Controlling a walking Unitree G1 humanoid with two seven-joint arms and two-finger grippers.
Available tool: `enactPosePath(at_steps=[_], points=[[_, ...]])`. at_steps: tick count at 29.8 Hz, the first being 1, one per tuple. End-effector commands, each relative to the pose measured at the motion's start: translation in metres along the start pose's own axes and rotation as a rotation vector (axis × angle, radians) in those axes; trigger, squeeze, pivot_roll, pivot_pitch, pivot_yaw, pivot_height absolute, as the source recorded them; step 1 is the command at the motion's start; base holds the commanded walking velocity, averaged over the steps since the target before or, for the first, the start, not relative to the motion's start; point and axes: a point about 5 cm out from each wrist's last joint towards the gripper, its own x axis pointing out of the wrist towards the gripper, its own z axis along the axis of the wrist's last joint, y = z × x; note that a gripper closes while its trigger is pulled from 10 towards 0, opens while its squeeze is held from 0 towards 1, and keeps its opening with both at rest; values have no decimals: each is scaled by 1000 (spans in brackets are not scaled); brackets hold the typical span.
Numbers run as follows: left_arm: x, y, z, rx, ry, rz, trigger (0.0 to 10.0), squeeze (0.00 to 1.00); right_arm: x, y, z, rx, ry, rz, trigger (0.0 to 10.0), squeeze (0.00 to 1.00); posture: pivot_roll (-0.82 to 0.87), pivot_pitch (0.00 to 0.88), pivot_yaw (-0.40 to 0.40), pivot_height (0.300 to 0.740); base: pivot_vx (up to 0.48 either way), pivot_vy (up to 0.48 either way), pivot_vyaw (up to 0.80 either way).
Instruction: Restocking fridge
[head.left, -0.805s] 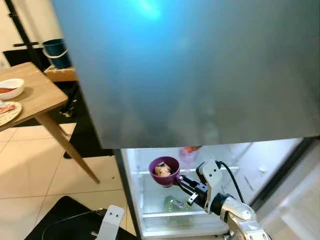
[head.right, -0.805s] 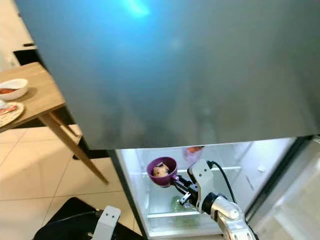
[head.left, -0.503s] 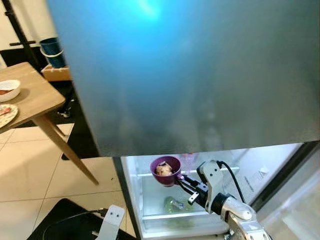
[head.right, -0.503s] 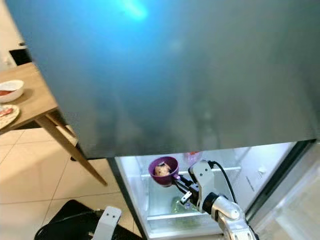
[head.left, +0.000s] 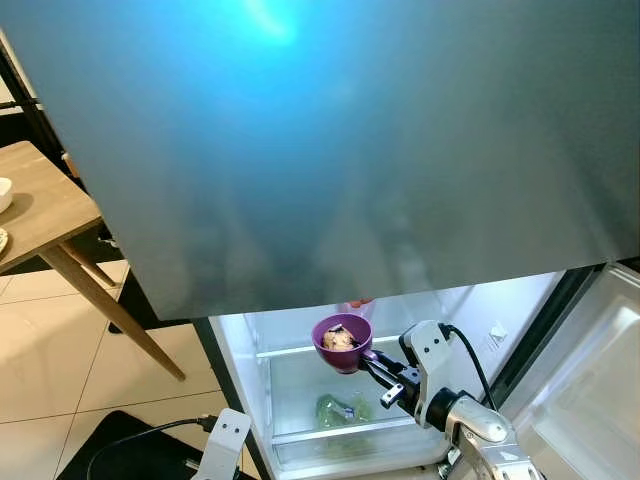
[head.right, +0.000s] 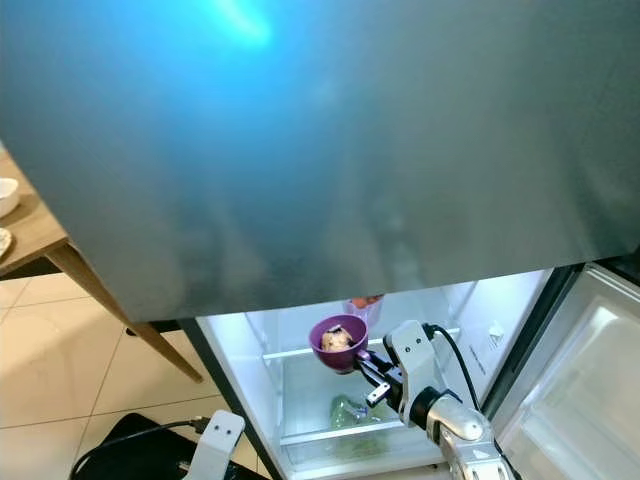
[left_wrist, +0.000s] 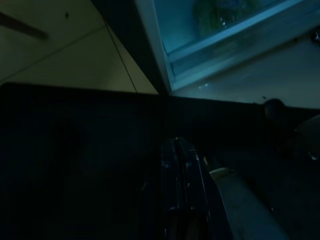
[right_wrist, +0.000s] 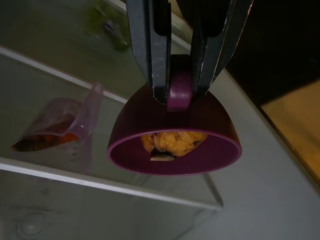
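Left hand (left_wrist: 181, 165): hangs low and idle beside the fridge's bottom corner, over a black mat (head.left: 120, 455); its wrist view is very dark, and the two fingers look pressed together with no gap.
Floor (head.left: 60, 340): pale square tiles with thin dark joints, running under the counter and up to the fridge.
Right hand (head.right: 366, 372): reaches into the open fridge (head.right: 300, 395) from its front, fingers (right_wrist: 152, 55) narrowed on the small handle tab of a purple bowl.
Purple bowl (head.left: 342, 341): held in the air at the fridge's opening, just in front of and a little above the glass shelf (head.left: 290, 351); it tilts toward the wrist camera and holds a lump of yellow-brown food (right_wrist: 172, 142).
Fridge interior: lit white walls; a green bagged item (head.left: 338, 410) lies in the lower part beneath the shelf, too blurred to name.
Clear measuring cup: sits on the glass shelf behind the bowl, with something orange-red inside; its contents are hard to make out.
Fridge door (head.right: 575, 400): swung open at the fridge's right, cut off by the picture edge.
Upper fridge front (head.left: 330, 140): a broad grey panel with a blue glare, hiding the top of the opening.
Counter (head.left: 35, 215): wooden, angled legs, left of the fridge, mostly cut off.
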Motion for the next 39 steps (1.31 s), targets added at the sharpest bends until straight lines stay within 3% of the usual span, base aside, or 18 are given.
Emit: enactPosePath(at_steps=[1, 7, 10, 12, 26, 39], points=[[0, 2, 3, 52, -15, -8, 10000, 0, 1, -1, 3, 64, -68, -30, 10000, 0, -186, 0, 67, 740, 0, 0, 0], [3, 3, 27, 99, -134, -17, 10000, 0, 2, -1, -2, 101, -79, -90, 10000, 0, -183, 0, 73, 740, 0, 0, 0], [1, 8, 49, 98, -276, -25, 10000, 0, 2, -7, -4, 75, -77, -176, 10000, 0, -180, 0, 77, 740, 0, 0, 0], [0, 10, 53, 97, -307, -23, 10000, 0, 1, -11, -5, 60, -71, -203, 10000, 0, -180, 0, 77, 740, 0, 0, 0], [-6, 8, 51, 72, -400, -61, 10000, 0, -3, -32, 2, 1, -65, -334, 10000, 0, -166, 10, 73, 740, 0, 0, 0], [-9, -3, 70, 141, -526, -133, 10000, 0, 1, -38, 14, -39, -85, -342, 10000, 0, -153, 13, 73, 680, 0, 0, 0]])
